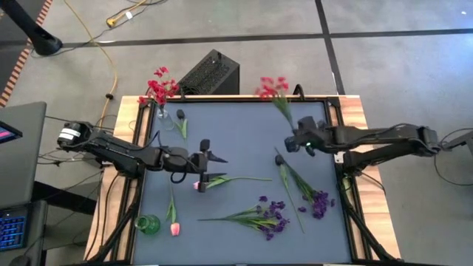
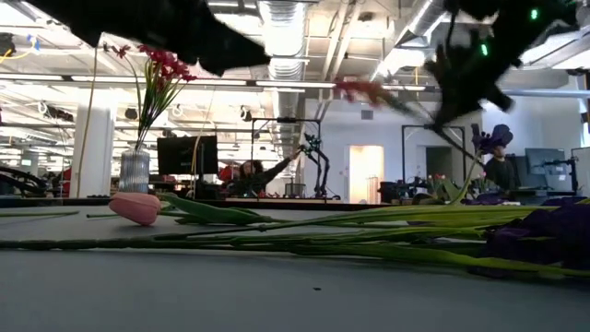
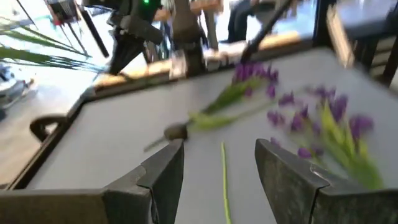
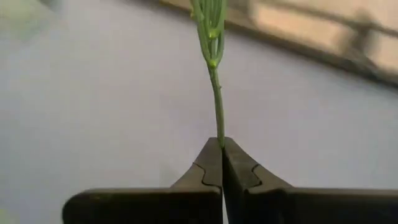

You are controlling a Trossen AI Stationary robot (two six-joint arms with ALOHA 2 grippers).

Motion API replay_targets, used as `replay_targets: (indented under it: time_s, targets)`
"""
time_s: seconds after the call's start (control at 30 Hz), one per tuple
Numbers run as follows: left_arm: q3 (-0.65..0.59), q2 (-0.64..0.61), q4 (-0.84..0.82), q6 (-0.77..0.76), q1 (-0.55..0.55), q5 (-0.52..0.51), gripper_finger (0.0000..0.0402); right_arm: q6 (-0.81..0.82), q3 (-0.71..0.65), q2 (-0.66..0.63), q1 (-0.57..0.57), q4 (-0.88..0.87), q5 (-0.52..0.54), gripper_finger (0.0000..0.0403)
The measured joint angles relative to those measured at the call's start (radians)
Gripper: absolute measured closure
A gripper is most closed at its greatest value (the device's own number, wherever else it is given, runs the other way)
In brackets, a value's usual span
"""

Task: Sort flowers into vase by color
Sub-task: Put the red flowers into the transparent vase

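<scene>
the right gripper hangs above the table near its right edge, jaws pressed together on the thin green stem of a red flower; the right wrist view shows the stem pinched between the two fingertips. the red blossoms reach toward the far edge, lifted off the surface.

the left gripper sits over the middle of the table, toward the left side, jaws apart and holding nothing; just beside it lies a pink tulip with its stem running toward the centre.

a clear vase with red flowers stands at the far left corner. a green vase stands at the near left corner, with a second pink tulip lying just beside it. two purple bunches lie on the table: one near the near edge, the other nearer the right edge.
</scene>
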Motion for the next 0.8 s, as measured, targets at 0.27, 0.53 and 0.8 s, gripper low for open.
replay_targets:
  time_s: [0.27, 0.53, 0.8]
  targets:
    - [-0.191, 0.006, 0.534, -0.092, 0.008, 0.09, 0.0214, -0.272, -0.017, 0.009, 0.153, 0.606, -0.099, 0.0381]
    - [-0.22, 0.005, 0.632, -0.137, 0.008, 0.082, 0.0214, -0.358, -0.017, 0.288, 0.27, 1.067, -0.218, 0.038]
    - [-0.219, 0.005, 0.632, -0.161, 0.008, 0.09, 0.0214, -0.398, 0.088, 0.592, 0.279, 1.367, -0.453, 0.038]
